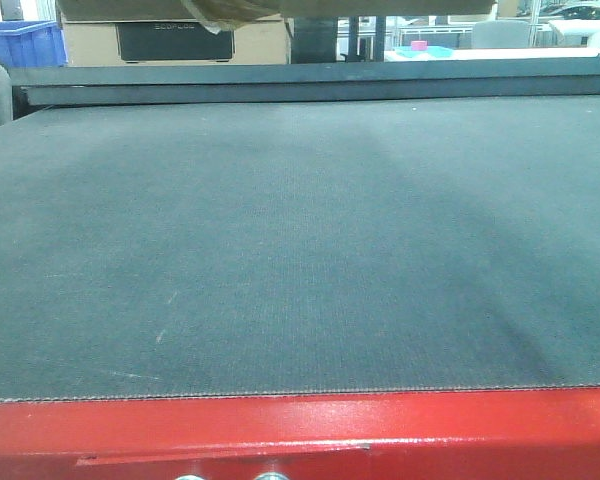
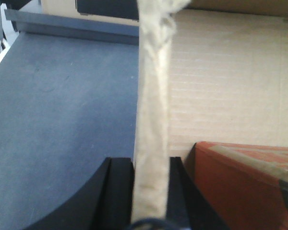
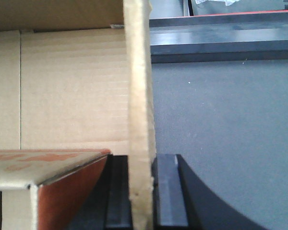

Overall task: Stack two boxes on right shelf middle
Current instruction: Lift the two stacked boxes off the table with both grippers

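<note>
I hold an open cardboard box by its two side walls. My left gripper is shut on the box's left wall, a thin pale edge that is crumpled at the top. My right gripper is shut on the box's right wall. A red box lies inside the cardboard box and also shows in the right wrist view. In the front view only the underside of the held box shows at the top edge, above the grey shelf surface.
The grey mat has a red front edge and a dark raised rail at the back. Behind it stand a blue crate and another cardboard box with a black label.
</note>
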Tool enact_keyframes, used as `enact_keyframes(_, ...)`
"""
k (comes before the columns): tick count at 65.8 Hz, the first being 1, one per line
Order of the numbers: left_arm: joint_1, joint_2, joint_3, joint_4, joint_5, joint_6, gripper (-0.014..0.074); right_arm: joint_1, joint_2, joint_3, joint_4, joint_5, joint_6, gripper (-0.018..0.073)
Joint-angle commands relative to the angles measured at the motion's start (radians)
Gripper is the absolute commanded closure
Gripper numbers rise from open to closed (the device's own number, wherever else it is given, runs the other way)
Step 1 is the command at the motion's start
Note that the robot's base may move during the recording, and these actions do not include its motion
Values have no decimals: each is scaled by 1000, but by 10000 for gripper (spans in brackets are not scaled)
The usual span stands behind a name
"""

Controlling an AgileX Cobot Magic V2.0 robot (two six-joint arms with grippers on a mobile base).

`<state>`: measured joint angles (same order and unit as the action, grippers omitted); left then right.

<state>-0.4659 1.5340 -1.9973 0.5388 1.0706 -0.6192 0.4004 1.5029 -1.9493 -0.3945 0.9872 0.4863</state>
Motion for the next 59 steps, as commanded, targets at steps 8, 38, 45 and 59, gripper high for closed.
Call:
enact_keyframes(8, 4, -27, -13, 55, -48, -10, 708, -4, -20, -16, -55, -31, -26, 712)
enact_keyframes(38, 4, -27, -13, 55, -44, 42, 708, -4, -20, -16, -55, -34, -26, 712)
enact_keyframes(45, 4, -27, -13, 55, -44, 42, 708, -4, -20, -16, -55, -40, -26, 712)
enact_keyframes(59, 4, -27, -13, 55, -44, 42, 708, -4, -20, -16, -55, -42, -26, 712)
